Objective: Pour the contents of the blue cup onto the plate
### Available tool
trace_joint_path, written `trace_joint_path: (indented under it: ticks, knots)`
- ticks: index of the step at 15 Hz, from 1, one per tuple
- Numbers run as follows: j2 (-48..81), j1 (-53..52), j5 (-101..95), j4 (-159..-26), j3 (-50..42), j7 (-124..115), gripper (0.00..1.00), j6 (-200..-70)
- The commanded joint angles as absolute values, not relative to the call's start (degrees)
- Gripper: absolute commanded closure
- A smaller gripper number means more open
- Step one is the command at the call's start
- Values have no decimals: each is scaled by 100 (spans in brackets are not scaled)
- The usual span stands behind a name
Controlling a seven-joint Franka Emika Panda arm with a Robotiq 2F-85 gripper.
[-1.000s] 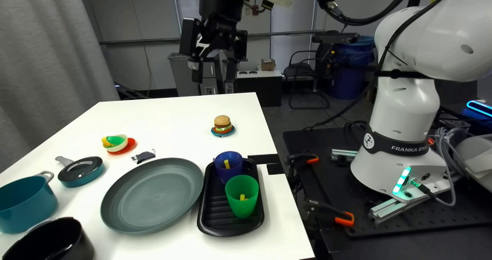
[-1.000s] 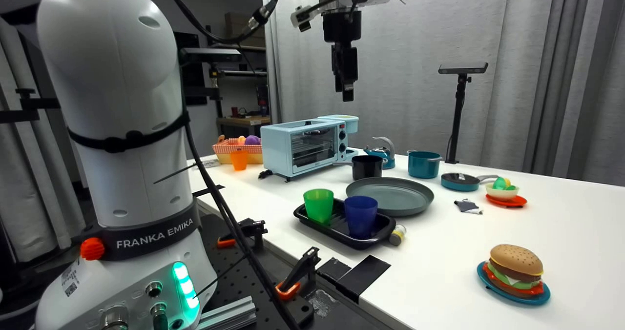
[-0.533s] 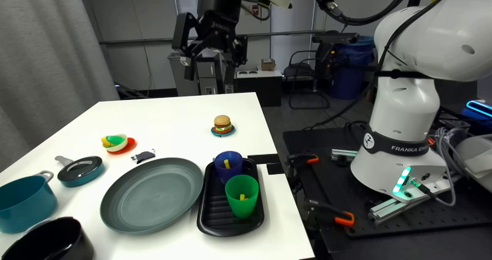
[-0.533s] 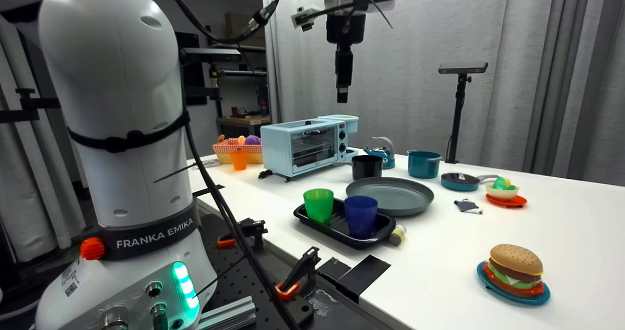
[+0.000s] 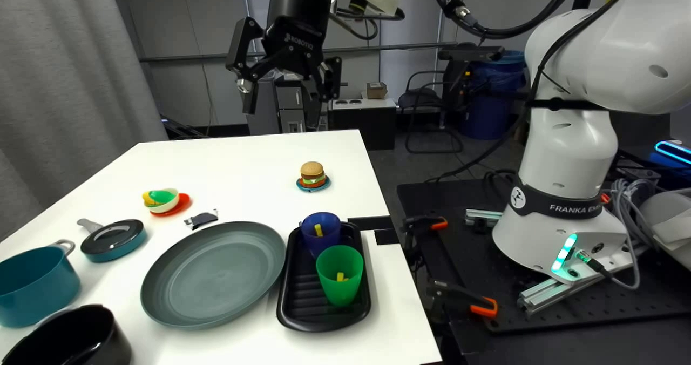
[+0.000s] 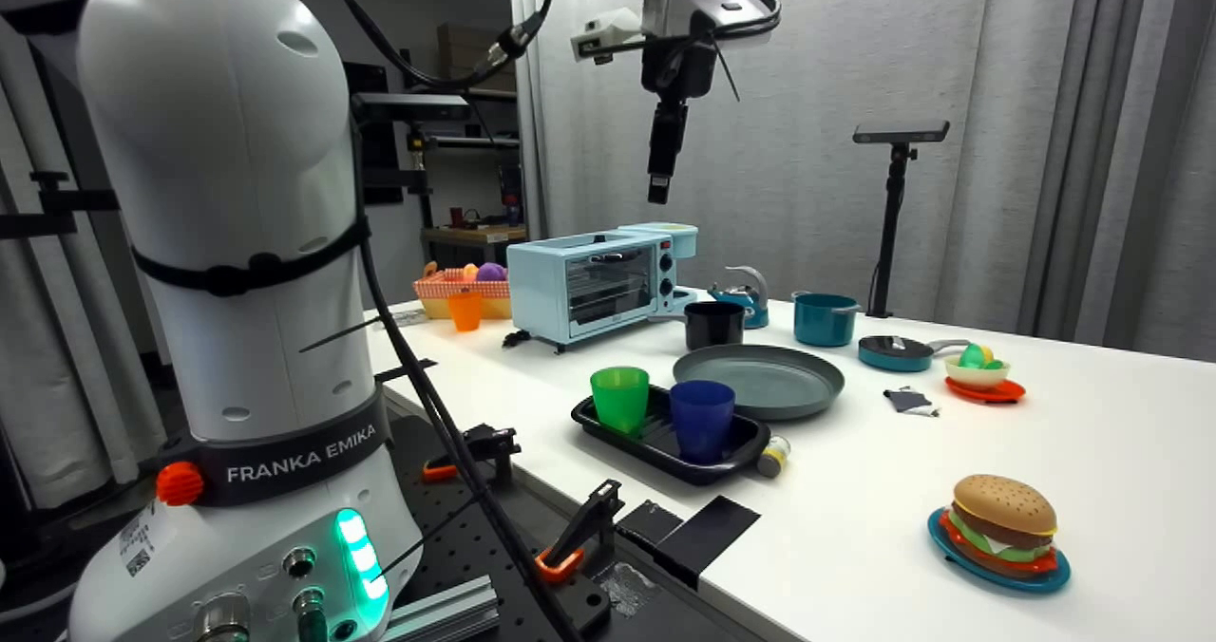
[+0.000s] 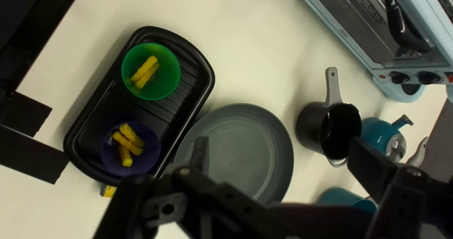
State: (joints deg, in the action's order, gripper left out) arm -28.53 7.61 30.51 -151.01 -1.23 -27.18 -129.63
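holding three yellow sticks point(image 7: 127, 143), the dark blue cup point(image 6: 702, 422) stands upright, the tool point(image 5: 280, 115) spread wide.

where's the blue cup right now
In an exterior view, the blue cup stands in the right half of the black tray, just right of the green cup, with the grey-green plate behind it.

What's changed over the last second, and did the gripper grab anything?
In an exterior view, the gripper has shifted left in the picture and tilted. It's open; nothing was grasped or released. The blue cup, the yellow piece showing inside it, the green cup, the tray and the plate stayed put.
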Motion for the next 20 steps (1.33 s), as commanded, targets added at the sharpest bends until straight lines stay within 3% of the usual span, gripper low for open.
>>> trace_joint_path:
  ticks: [1,20]
  knots:
    - [-2833,601,3400,-15006,-208,-2768,0,-12959]
    - [-2417,698,3965,-14799,-746,-2221,0,-12635]
